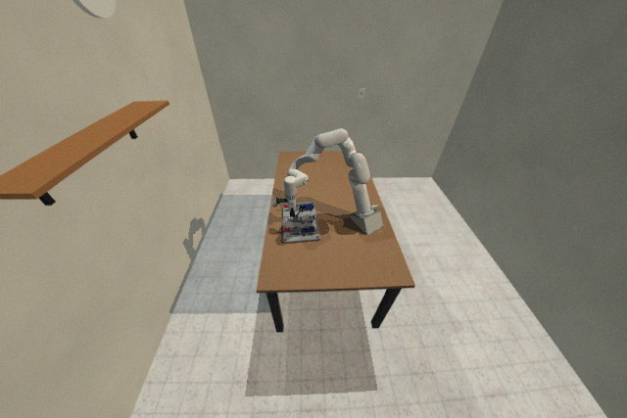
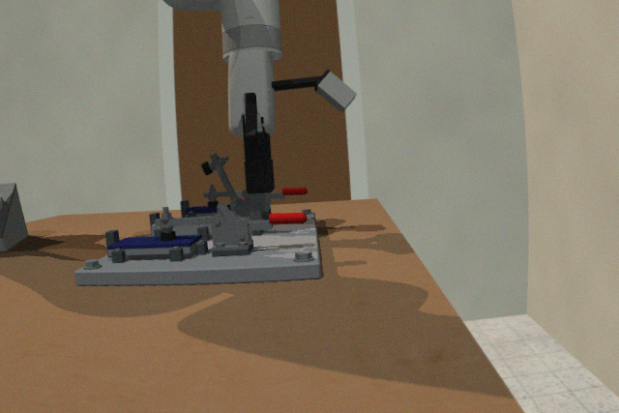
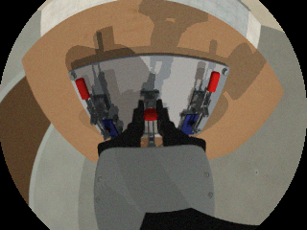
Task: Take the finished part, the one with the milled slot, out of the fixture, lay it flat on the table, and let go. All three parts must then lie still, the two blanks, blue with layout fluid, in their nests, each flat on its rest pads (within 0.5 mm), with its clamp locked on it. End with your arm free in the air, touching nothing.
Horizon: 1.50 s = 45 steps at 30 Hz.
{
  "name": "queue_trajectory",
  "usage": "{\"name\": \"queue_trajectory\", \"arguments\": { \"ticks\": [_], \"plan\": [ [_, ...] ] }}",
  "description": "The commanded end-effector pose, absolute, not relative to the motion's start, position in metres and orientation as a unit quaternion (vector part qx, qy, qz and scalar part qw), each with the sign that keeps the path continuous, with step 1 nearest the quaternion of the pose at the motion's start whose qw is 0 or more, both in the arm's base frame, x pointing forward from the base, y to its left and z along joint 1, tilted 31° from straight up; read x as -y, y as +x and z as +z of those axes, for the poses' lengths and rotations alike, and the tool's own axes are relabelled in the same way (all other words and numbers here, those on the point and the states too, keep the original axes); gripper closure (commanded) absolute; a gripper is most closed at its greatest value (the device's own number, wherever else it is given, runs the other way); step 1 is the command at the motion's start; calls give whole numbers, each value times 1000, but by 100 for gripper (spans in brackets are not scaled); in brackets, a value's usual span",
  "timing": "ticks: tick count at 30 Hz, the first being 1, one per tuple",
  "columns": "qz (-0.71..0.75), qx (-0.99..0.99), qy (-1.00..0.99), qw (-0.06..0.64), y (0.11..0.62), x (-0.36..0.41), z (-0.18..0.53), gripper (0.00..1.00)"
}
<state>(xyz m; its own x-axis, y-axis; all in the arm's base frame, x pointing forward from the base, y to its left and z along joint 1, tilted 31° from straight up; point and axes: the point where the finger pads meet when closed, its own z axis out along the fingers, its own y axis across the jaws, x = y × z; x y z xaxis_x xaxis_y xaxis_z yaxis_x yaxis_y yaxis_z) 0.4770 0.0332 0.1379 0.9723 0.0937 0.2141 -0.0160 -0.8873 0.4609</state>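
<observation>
I see the arm point(image 1: 359, 170) as glossy white rounded links with bulbous joints, on a grey block base point(image 1: 374, 225). A pale grey band rings the wrist point(image 2: 250, 37). A black bracket carries a grey camera box point(image 2: 336, 90). The hand point(image 2: 258, 189) is black, slim.

High far room view, low close table-level view, wrist view downward, all sharing fixture point(image 2: 199, 268).

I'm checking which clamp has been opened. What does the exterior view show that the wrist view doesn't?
Only the exterior view shows a clamp arm tilted up above the fixture plate, and a blue blank lying flat in the near nest. Only the wrist view shows the gripper shut on the middle red handle, between two others. Both show red handles and the wooden table.
</observation>
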Motion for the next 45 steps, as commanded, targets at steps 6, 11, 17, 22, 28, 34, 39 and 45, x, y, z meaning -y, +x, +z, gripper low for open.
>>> {"name": "queue_trajectory", "arguments": {
  "ticks": [6, 11, 17, 22, 28, 34, 39, 45],
  "plan": [
    [116, -20, 964, 236, 473, -33, 138, 100],
    [116, -20, 964, 236, 471, -33, 138, 100],
    [116, -20, 964, 236, 469, -33, 137, 100],
    [116, -20, 964, 236, 468, -33, 137, 100],
    [116, -20, 964, 236, 467, -33, 137, 100],
    [116, -20, 964, 236, 466, -33, 136, 100],
    [116, -20, 964, 236, 466, -33, 136, 100],
    [116, -20, 964, 236, 466, -33, 136, 100]
  ]
}}
